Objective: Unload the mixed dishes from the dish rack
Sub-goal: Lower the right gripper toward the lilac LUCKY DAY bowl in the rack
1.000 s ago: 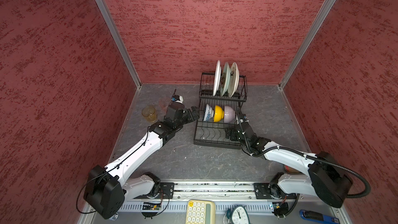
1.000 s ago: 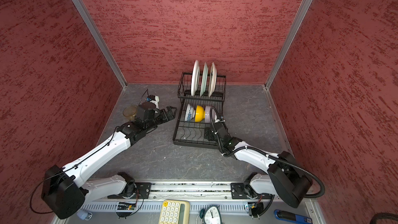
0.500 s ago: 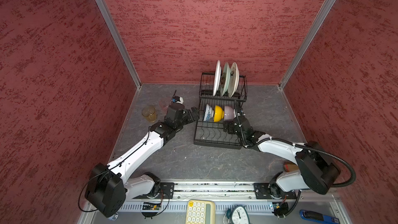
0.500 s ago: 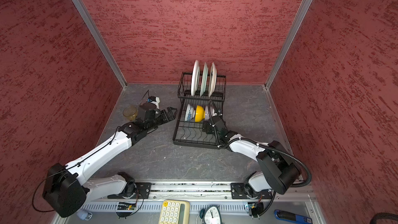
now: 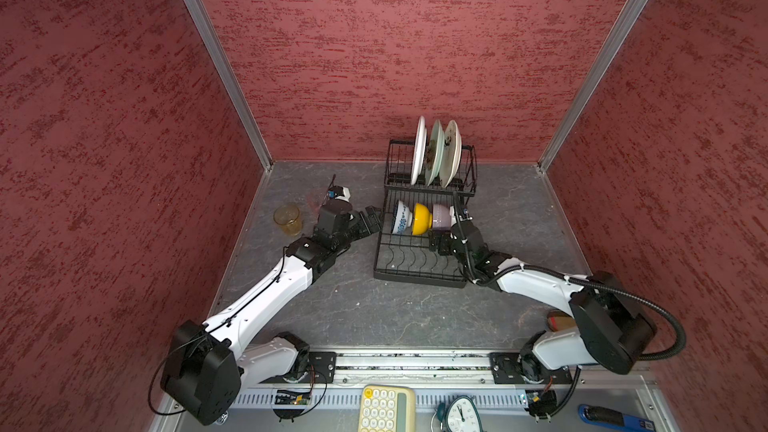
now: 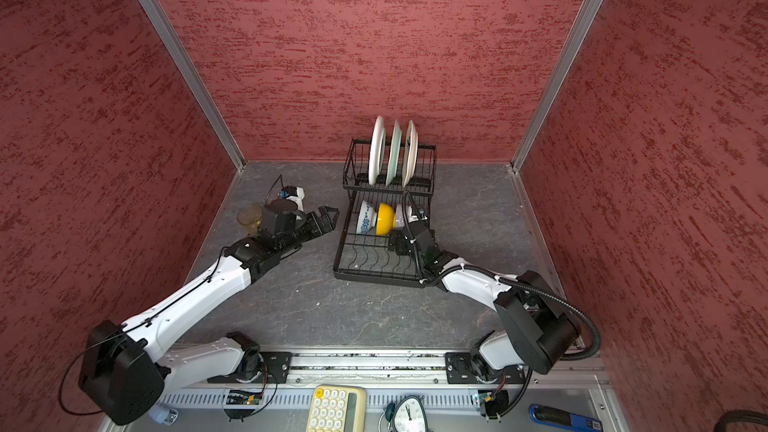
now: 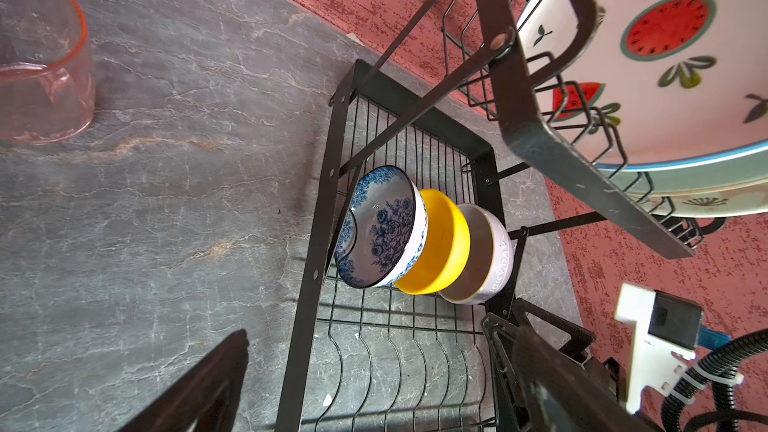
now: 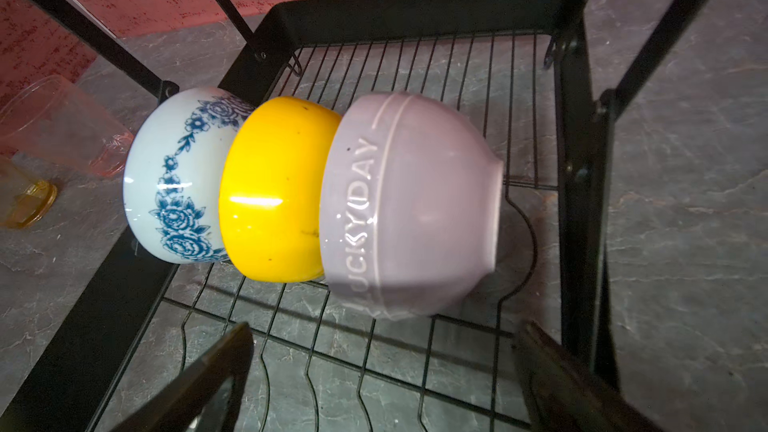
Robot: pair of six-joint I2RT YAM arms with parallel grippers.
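Observation:
The black dish rack (image 5: 415, 276) (image 6: 374, 274) stands at the back of the table. Three plates stand upright in its upper basket; the watermelon plate (image 7: 665, 76) faces my left wrist camera. On the lower tray the blue-white bowl (image 5: 401, 218) (image 8: 178, 184), yellow bowl (image 5: 421, 218) (image 8: 270, 193) and lavender bowl (image 5: 442, 216) (image 8: 415, 209) lie on their sides in a row. My right gripper (image 5: 436, 238) (image 8: 380, 371) hangs open over the tray, just short of the lavender bowl. My left gripper (image 5: 372, 218) (image 7: 374, 384) is open beside the rack's left rail, empty.
An amber tumbler (image 5: 287, 219) and a pink tumbler (image 7: 41, 56) stand on the table left of the rack. Red walls close in on three sides. A keypad (image 5: 386, 409), a clock (image 5: 461, 413) and a blue tool (image 5: 615, 417) lie beyond the front rail.
My right gripper has moved forward over the tray, closer to the lavender bowl, and its jaws have widened slightly. The left arm has barely shifted.

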